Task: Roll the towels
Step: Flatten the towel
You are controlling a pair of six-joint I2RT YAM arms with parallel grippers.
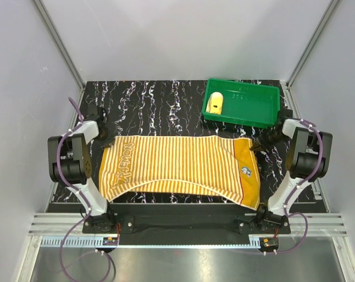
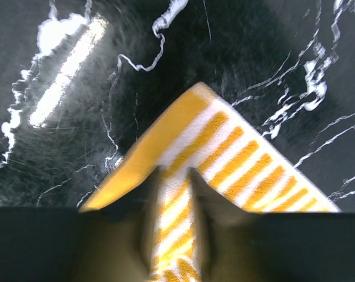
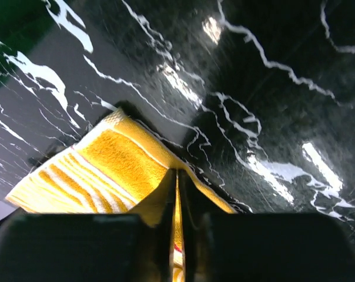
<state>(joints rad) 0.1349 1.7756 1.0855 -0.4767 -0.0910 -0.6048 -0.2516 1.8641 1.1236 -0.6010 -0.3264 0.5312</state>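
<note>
— Striped towel (image 1: 177, 167) lies spread flat across the near half of the table (image 1: 154, 103), one long edge toward the arm bases. Why flat?
— Probably so a roll can start from one straight edge (my reading, nothing more). Each arm is at a far corner, which would let both lift that edge together.
— How do the jaws stand?
— Left gripper (image 2: 174, 176): narrow, its fingers (image 2: 218, 235) on either side of the far-left corner, with striped cloth filling the gap. That is a pinch. Right gripper (image 3: 176, 179): nearly together, only a sliver of the orange border between, so it grips the far-right corner.
— And farther back?
— Green tray (image 1: 251, 103), far right, holding the yellow towel (image 1: 215, 104), which looks rolled already.
</note>
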